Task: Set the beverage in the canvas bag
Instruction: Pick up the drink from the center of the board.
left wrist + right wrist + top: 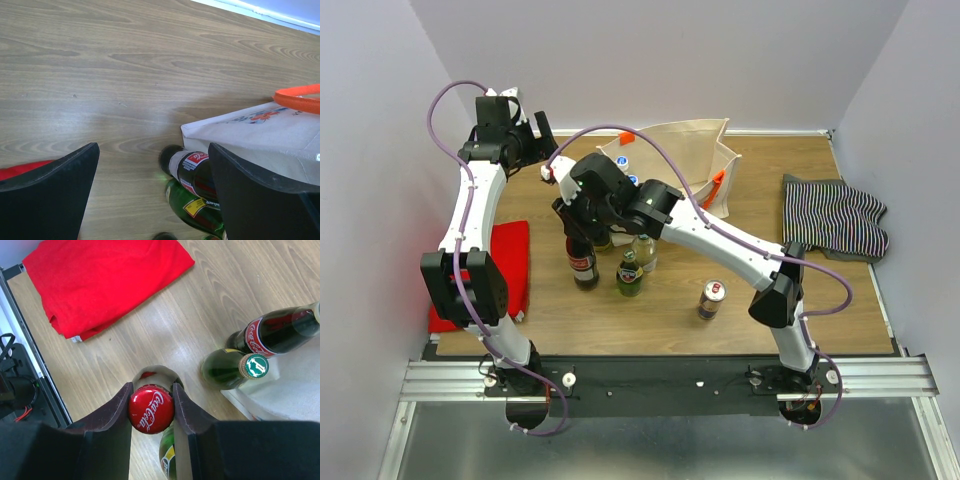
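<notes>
right claw (152,390): clenched on the cola bottle (583,266) at its red cap (150,409), one finger against each side of the cap. bottle upright on the bench (620,322), outside the bag.

left claw (154,150): released, fingers spread wide, nothing between them, hovering over the bench near the left corner of the canvas bag (685,148).

canvas bag: upright at the far side of the bench, mouth open, orange handle (300,97) at the rim, behind the bottle cluster and apart from the gripped bottle.

surroundings
- yellow-labelled green bottle (167,456) just beside the gripped bottle.
- second cola bottle (280,332) and green-capped bottle (225,371) near, side by side.
- can (711,298) standing alone to the right of the cluster.
- red cloth (505,262) folded at the left edge of the bench, under the left arm.
- striped cloth (835,215) at the right edge, well apart from the bottles.

counts, right wrist view: four bottles — two cola, two green. from above: one can, one bag, two cloths.

writing
- red cap: "coca-cola" in white script.
- second cola bottle: red label, white script, only partly legible.
- green cap: white emblem, unreadable.
- bag print and can — too blurred to read.
</notes>
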`<state>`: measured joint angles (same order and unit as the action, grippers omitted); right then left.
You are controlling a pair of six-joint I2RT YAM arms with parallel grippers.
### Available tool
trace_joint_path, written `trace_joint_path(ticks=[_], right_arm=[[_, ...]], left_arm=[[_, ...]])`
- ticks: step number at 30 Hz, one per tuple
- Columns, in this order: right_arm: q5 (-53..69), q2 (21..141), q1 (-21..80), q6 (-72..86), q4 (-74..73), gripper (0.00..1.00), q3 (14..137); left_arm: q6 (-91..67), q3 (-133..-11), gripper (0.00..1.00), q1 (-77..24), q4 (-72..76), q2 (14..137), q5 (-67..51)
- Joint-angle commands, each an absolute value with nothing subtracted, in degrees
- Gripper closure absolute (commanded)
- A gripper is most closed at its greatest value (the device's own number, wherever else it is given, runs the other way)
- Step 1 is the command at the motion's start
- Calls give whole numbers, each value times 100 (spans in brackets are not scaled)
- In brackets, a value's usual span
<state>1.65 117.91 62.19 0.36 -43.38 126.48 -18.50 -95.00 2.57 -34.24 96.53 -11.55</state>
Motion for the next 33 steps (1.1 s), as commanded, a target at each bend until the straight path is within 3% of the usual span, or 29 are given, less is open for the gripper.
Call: trace_joint_path(ticks=[1, 14, 33], right_arm=[[176, 11760, 6328, 62, -4412, 99, 12910], [-553, 11400, 6556, -395, -4272, 99, 13491], [-457, 10608, 6548, -633, -3270, 99, 13631]], left_arm=[[-1890, -9483, 1, 299, -3296, 9448, -1362], [-1899, -9562, 1, 299, -3278, 9492, -1494], [-1863, -9545, 1, 308, -3252, 9448, -1600]])
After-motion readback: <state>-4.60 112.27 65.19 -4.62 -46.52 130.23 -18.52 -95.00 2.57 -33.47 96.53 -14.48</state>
